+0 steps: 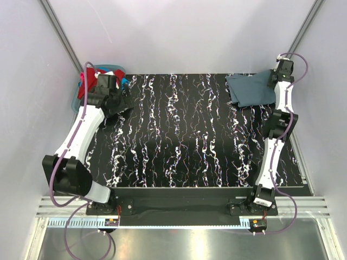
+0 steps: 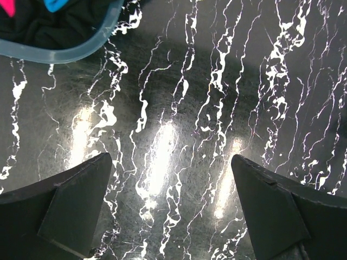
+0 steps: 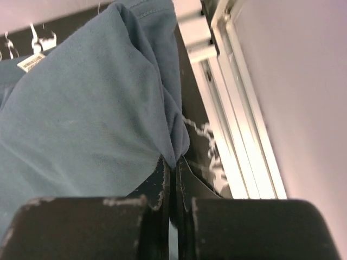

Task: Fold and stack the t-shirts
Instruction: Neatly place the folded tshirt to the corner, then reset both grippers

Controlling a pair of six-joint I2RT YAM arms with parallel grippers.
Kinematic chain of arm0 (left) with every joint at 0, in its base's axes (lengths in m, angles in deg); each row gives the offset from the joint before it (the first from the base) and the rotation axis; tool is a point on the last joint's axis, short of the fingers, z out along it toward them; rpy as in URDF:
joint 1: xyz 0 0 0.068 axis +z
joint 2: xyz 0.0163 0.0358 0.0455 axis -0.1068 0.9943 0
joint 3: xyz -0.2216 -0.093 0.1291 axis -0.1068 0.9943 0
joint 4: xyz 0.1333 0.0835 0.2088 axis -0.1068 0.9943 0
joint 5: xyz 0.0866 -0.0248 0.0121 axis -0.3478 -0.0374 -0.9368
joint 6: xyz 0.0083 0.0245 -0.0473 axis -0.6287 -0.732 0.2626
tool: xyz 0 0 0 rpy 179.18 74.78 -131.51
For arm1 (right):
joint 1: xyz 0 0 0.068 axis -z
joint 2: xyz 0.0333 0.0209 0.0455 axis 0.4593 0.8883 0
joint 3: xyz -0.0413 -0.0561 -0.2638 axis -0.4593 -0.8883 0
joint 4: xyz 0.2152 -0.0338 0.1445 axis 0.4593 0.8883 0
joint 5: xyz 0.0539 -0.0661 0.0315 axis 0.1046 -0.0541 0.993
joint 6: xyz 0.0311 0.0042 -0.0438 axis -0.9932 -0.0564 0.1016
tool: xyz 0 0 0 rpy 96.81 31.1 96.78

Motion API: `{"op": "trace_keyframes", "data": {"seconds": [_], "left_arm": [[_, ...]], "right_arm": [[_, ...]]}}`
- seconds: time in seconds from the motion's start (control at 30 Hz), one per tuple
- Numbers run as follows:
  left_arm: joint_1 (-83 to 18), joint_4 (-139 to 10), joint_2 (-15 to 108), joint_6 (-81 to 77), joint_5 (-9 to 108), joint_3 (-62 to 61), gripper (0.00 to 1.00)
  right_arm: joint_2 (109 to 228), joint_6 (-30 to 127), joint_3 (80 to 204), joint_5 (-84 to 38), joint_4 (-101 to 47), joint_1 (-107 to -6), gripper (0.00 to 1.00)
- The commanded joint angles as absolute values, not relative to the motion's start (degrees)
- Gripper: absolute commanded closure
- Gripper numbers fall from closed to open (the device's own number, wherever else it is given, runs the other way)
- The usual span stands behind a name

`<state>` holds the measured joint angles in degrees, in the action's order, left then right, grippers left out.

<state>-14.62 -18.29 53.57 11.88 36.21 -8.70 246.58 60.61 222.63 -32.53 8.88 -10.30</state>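
Starting with the right gripper (image 3: 174,172): pinched all the way shut, with a hanging fold of the slate grey-blue t-shirt (image 3: 92,119) caught right between the fingers (image 3: 157,187). Can see the cloth drooping to a point straight into the seam between the two pads, then spreading up and off to the left of them. From the top view, lying folded in a rough rectangle at the far right corner of the table (image 1: 179,135), gripped at its right edge.

Over to the left gripper (image 2: 171,160): spread wide, holding nothing, just bare tabletop between the two black wedges. Hanging near the far left corner, just beside the teal-blue plastic basket (image 2: 65,53) (only catching a curved bit of rim in the wrist view). Well apart from the grey-blue tee, with the whole width of the table in between. Stuffed in the basket: a red t-shirt (image 1: 84,89), a bright blue t-shirt (image 2: 54,4), a scrap of pink cloth (image 2: 6,6), plus some black cloth (image 2: 43,30). Can't tell how many pieces in total.

On the right side, an aluminium rail (image 3: 233,108) along the table edge, just beside the pinched fold, and a pale wall (image 3: 303,81) right past that. Pretty tight corner.

Texture-wise: soft matte knit on the tee, with a small white label (image 3: 31,62) near one edge. Glossy black tabletop with white marble-like veins and bright light streaks. Smooth, slightly see-through plastic on the basket rim. Scuffed black finger pads with pale wear along the edges.
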Motion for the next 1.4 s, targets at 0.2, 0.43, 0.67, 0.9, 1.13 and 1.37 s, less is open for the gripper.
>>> {"op": "trace_keyframes", "data": {"seconds": [0.2,0.43,0.67,0.9,1.13,1.37], "left_arm": [[-17.1,-17.5,56.7,13.4,32.8,-14.7,0.01],[-17.5,-18.1,56.1,11.6,33.1,-16.0,0.01],[-19.1,-22.7,53.3,5.4,31.8,-15.1,0.01],[-20.3,-33.5,44.6,6.8,35.2,-1.7,0.01],[-20.5,-38.8,37.9,9.3,37.9,7.4,0.01],[-20.5,-39.5,37.1,9.0,37.3,9.4,0.01]], "right_arm": [[248.1,61.4,224.3,-38.9,1.2,-9.7,0.95],[237.2,58.8,219.8,-38.4,4.5,-9.7,0.0],[214.9,49.3,204.5,-26.4,5.4,-9.7,0.0],[198.3,39.7,177.2,-9.0,1.1,-9.8,0.0],[188.3,29.1,152.0,-5.6,-16.8,-9.9,0.0],[185.6,29.3,149.7,-8.9,-17.3,-10.2,0.0]]}}
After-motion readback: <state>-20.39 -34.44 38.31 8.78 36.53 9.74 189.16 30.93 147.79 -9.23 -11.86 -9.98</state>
